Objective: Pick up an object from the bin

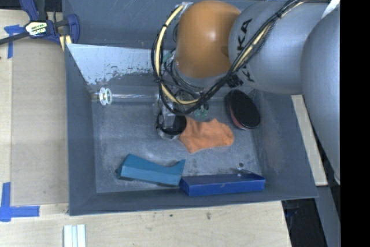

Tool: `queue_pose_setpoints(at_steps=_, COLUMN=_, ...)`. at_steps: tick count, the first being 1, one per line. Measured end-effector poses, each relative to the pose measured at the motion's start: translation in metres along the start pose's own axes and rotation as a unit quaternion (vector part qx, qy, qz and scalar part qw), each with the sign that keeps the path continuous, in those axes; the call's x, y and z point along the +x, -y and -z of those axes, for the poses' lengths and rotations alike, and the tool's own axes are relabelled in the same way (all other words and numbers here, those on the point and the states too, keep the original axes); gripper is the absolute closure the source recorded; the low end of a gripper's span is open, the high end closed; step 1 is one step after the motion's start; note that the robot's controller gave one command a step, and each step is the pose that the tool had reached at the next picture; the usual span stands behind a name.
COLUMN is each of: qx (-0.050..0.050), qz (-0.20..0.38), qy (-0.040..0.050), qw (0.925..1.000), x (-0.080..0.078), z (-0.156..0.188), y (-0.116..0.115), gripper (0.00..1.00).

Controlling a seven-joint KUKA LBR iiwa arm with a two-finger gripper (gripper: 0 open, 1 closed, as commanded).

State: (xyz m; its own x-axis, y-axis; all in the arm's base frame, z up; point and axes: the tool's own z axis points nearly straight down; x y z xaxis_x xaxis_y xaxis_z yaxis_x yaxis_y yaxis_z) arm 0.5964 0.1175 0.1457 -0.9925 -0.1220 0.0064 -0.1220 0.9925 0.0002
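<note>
My gripper [169,126] reaches down into the middle of the bin, its tip low near the floor just left of an orange cloth [207,136]. A clear glass tube with a ringed end [124,96] lies to its upper left, along the back wall. A black round disc with a red rim [243,110] sits to the right of the cloth. In front of the gripper lies a teal blue wedge-shaped block [150,170].
A dark blue long box [222,185] lies along the bin's front wall at the right. The arm with its orange cover and cables hangs over the back right of the bin and hides what is beneath it.
</note>
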Motion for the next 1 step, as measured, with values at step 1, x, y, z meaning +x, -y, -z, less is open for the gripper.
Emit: queue_pose_setpoints(at_steps=1, qx=0.0, qz=0.018, qy=0.0024, qw=0.9998, x=0.0153, z=0.0695, y=0.0124, gripper=1.0)
